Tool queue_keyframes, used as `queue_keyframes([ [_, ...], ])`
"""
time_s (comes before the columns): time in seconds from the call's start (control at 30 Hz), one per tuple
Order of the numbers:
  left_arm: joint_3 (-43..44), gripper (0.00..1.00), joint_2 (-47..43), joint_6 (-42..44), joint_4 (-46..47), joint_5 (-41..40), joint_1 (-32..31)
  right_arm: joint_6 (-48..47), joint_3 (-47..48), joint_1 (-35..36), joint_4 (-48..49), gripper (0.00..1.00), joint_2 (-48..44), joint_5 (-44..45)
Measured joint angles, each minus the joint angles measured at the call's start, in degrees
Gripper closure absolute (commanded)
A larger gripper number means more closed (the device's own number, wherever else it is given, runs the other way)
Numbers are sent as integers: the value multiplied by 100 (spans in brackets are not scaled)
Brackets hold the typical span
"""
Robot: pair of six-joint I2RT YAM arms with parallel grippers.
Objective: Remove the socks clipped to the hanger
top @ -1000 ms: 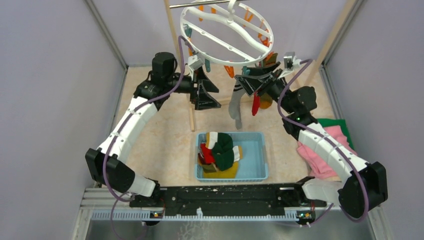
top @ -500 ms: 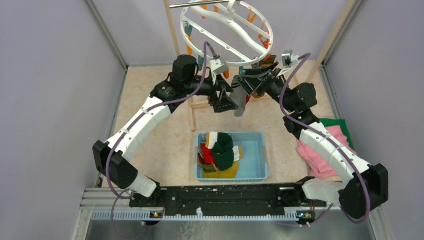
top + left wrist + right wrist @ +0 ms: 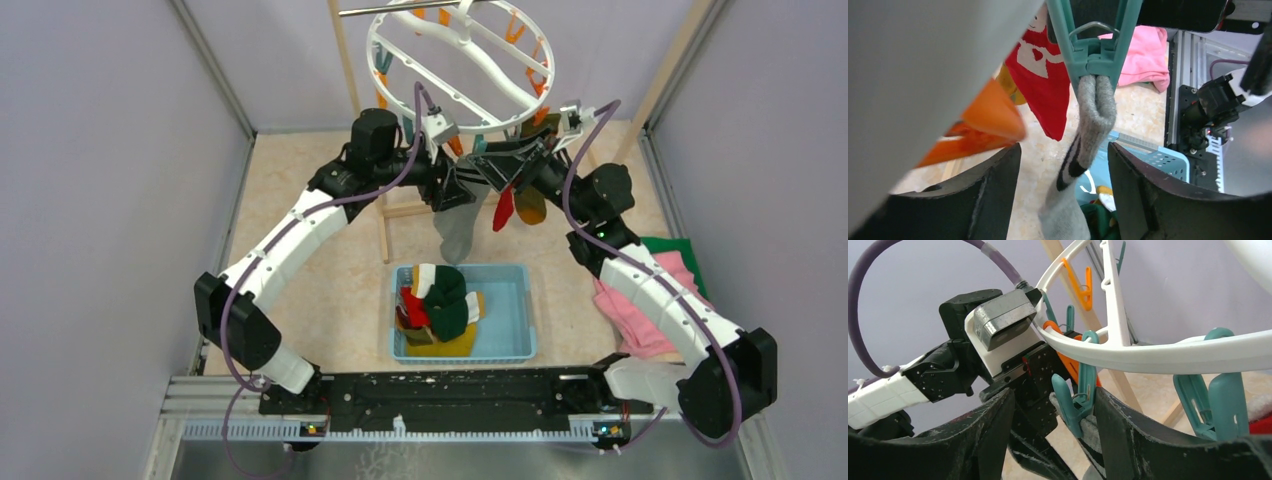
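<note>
Beige bench [image 3: 320, 275], lilac walls [image 3: 100, 200]. Blue basket [image 3: 516, 322] mid-frame w/ green, red, yellow socks [image 3: 445, 300]. L pincer [image 3: 1064, 170] open astride grey sock [image 3: 1094, 112]; R pincer [image 3: 1053, 425] open astride teal clip [image 3: 1084, 385].

No text; perhaps heart [image 3: 1038, 54] on red sock [image 3: 1045, 97]

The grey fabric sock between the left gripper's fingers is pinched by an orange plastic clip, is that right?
Not quite: the left wrist view shows a teal plastic clip pinching the grey fabric sock between the left gripper's fingers.
</note>
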Motion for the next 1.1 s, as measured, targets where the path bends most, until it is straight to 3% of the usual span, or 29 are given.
queue_keyframes([
  [0.1, 0, 73, 26, 66, 7, 162, 26, 68, 33, 0, -24, 44, 2, -61],
  [0.2, 0, 92, 61, 57, 4, 461, 39, 173, 66, -13, -15, 45, 4, -149],
  [0.27, 2, 99, 74, 20, -2, 721, 59, 282, 66, -59, 26, 45, 4, -236],
  [0.67, 164, 96, 170, -1193, 321, 2520, 269, 1038, -17, -439, 1071, 34, 11, -813],
  [1.1, 131, 96, 170, -2044, 1005, 3220, 293, 1633, -444, -455, 2173, 34, 654, -938],
])
